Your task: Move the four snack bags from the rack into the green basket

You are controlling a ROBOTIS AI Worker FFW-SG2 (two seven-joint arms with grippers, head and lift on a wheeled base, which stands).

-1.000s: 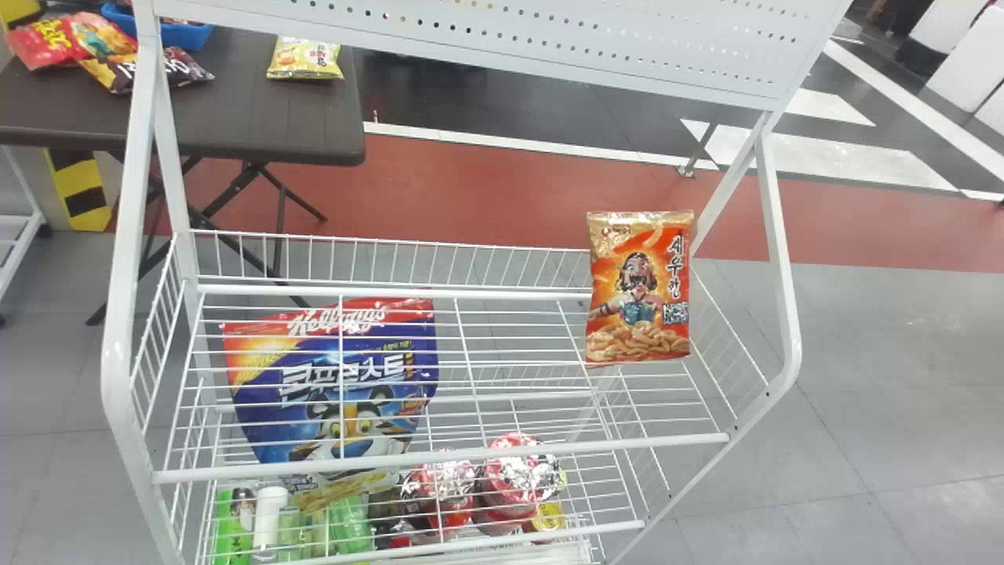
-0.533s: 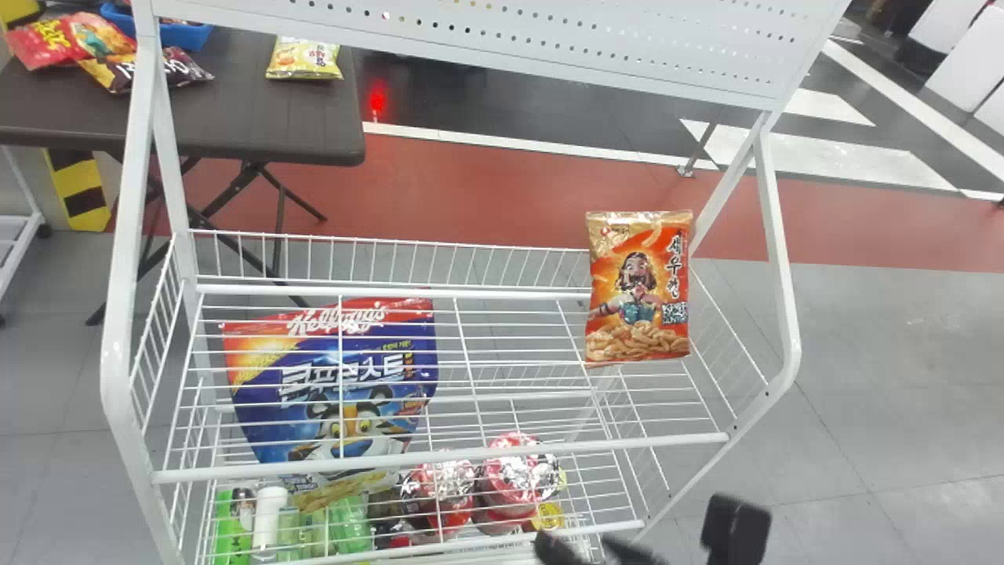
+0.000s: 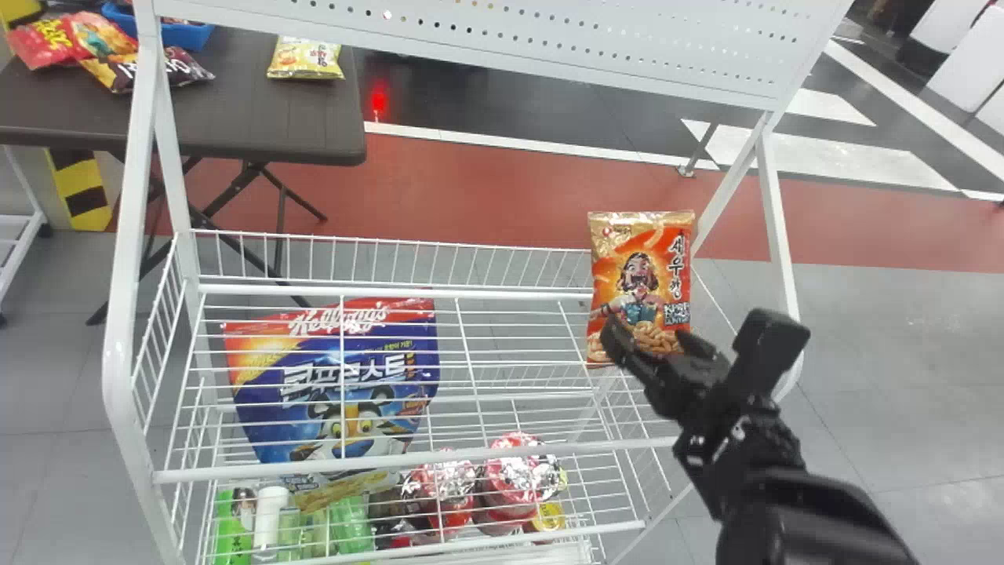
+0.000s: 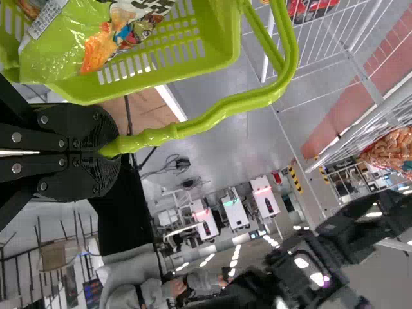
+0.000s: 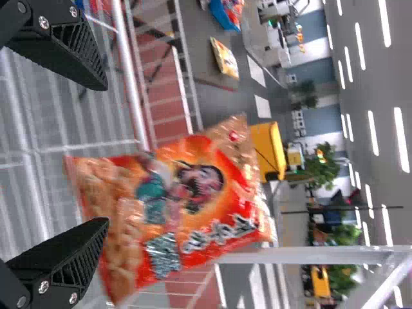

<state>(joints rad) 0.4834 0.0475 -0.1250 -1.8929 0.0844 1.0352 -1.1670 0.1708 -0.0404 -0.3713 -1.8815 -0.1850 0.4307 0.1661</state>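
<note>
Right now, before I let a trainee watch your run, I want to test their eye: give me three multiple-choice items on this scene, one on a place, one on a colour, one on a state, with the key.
1. Where is the orange snack bag?
A. In the green basket
B. Upright at the right side of the rack
C. On the dark table

2. What is the main colour of the large pouch at the left in the head view?
A. Blue
B. Yellow
C. White

3. How does the right pincer stand?
A. Shut on the orange snack bag
B. Shut on a basket handle
C. Open

Key:
1. B: the head view shows it standing there.
2. A: below its red top, the pouch is mostly blue.
3. C: the right wrist view shows its two fingers wide apart.
</note>
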